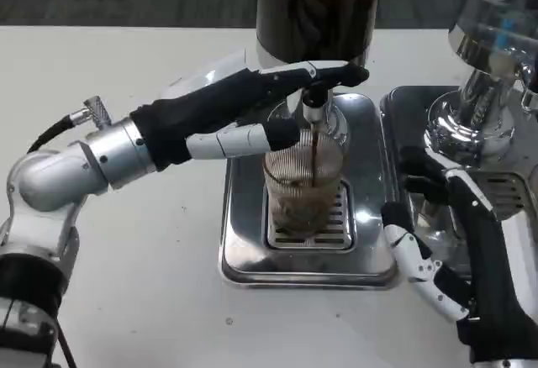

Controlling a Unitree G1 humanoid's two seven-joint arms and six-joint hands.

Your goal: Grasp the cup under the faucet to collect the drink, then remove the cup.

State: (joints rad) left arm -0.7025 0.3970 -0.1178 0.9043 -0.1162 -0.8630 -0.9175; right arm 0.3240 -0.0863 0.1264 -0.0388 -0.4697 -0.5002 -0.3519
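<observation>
Cup (pixel 303 179) stood filling under the faucet (pixel 313 112), left robot hand (pixel 239 116) pressing the tap lever, right robot hand (pixel 445 259) open and idle; next, release and lift it away.

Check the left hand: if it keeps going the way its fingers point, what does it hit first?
The left hand points toward picture right, fingers across the faucet and around the cup. Past those, the next thing in line looks like the second chrome dispenser, though depth is unclear.
</observation>
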